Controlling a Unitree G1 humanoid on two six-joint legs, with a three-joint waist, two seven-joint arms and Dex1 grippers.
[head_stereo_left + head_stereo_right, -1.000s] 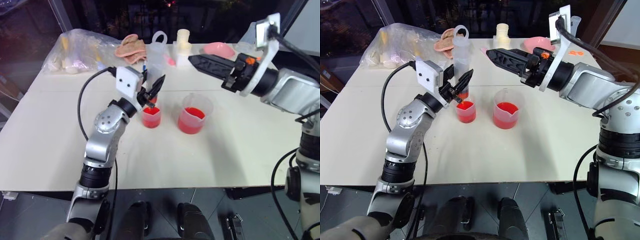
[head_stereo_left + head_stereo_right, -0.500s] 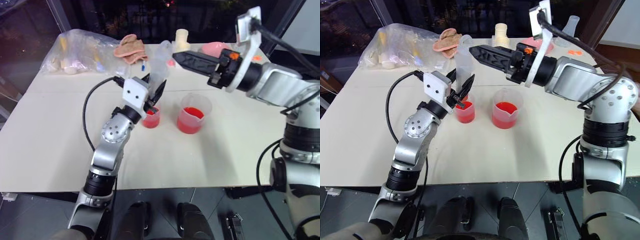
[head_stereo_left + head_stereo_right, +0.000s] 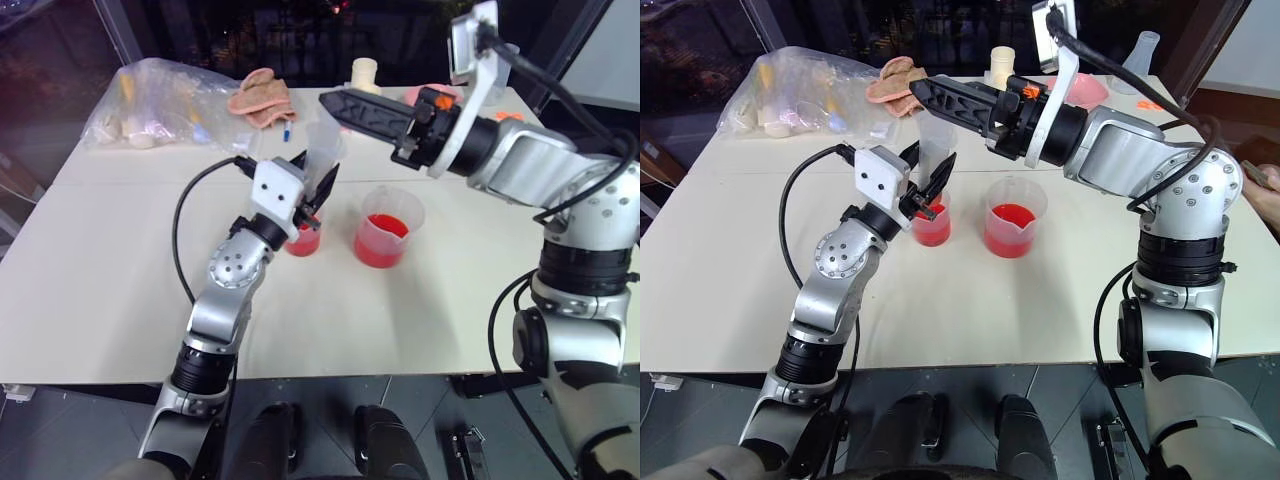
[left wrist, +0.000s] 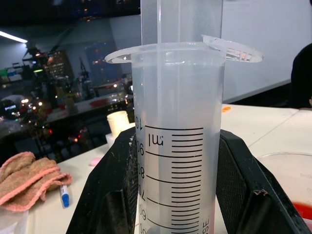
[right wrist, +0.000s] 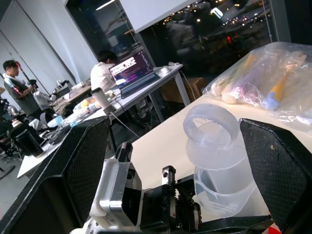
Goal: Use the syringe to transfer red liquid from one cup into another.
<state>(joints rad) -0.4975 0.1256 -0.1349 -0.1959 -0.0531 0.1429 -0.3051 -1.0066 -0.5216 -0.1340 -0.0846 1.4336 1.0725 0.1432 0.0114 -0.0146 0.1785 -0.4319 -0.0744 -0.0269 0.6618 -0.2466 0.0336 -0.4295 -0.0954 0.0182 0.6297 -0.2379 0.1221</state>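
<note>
Left gripper (image 3: 930, 190) clamped on syringe (image 3: 932, 150), upright over small cup (image 3: 932, 222), large cup (image 3: 1013, 228) at its 3 o'clock. Left wrist view: barrel's printed scale. Right gripper (image 3: 925, 92) gaping wide at syringe's 12 o'clock; right wrist view: plunger ring (image 5: 210, 129) between fingers (image 5: 78, 161).

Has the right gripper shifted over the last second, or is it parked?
Yes. The right gripper has swung toward the robot's left: it was beyond the larger cup, and its tips are now beyond the smaller cup, by the syringe plunger.
</note>
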